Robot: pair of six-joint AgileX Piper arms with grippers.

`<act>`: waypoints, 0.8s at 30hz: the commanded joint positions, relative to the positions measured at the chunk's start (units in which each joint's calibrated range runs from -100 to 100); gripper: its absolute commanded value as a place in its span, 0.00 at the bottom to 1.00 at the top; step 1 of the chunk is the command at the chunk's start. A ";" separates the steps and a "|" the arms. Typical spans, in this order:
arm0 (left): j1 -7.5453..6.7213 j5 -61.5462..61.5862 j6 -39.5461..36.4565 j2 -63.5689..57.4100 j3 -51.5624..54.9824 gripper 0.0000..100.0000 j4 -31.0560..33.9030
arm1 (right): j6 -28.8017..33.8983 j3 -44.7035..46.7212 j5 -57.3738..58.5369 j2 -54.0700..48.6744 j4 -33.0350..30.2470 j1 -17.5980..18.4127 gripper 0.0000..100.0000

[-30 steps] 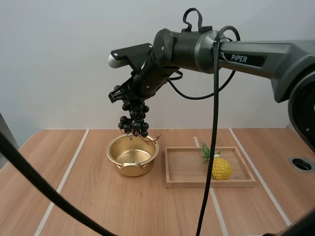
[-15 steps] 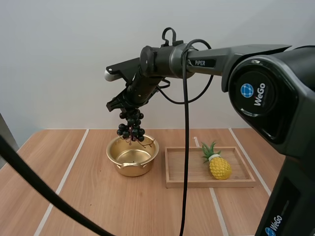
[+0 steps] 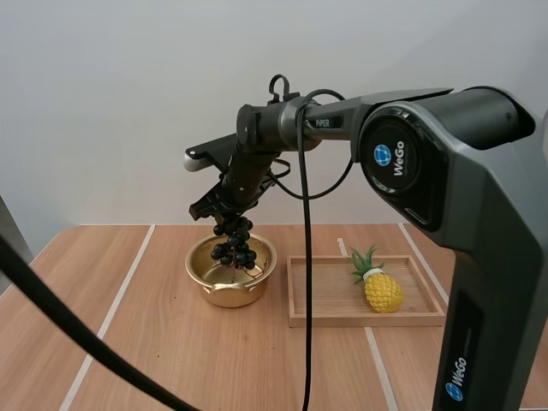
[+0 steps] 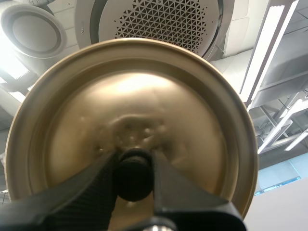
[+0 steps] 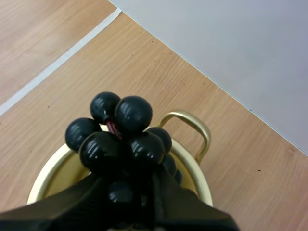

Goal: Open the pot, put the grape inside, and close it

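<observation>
A gold pot stands open on the wooden table, left of the tray. My right gripper is shut on the stem end of a bunch of dark grapes, which hangs with its lowest berries inside the pot's rim. In the right wrist view the grapes sit pinched between my fingers directly over the pot and its looped handle. In the left wrist view my left gripper is shut on the black knob of the gold lid, held up away from the table.
A shallow wooden tray lies to the right of the pot with a yellow toy pineapple in it. White lines cross the tabletop. Bare wood lies in front of the pot and to its left.
My right arm has lowered the grapes from above the pot until the bunch dips into it. The pot, tray and pineapple have stayed put.
</observation>
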 commanded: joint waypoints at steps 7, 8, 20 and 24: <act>-0.12 -0.86 -0.28 1.00 -0.12 0.00 0.02 | -0.23 -0.21 2.58 4.01 -0.02 0.10 0.00; -0.12 -0.86 -0.28 1.15 -0.12 0.00 0.02 | -0.23 -0.04 2.76 4.31 0.30 0.10 0.00; -0.12 -0.28 -0.28 1.79 -0.12 0.00 0.02 | -0.23 0.08 7.70 8.53 0.42 0.19 0.00; -0.12 -0.28 -0.28 1.79 -0.12 0.00 0.02 | -0.32 0.08 9.11 10.39 0.52 0.25 0.00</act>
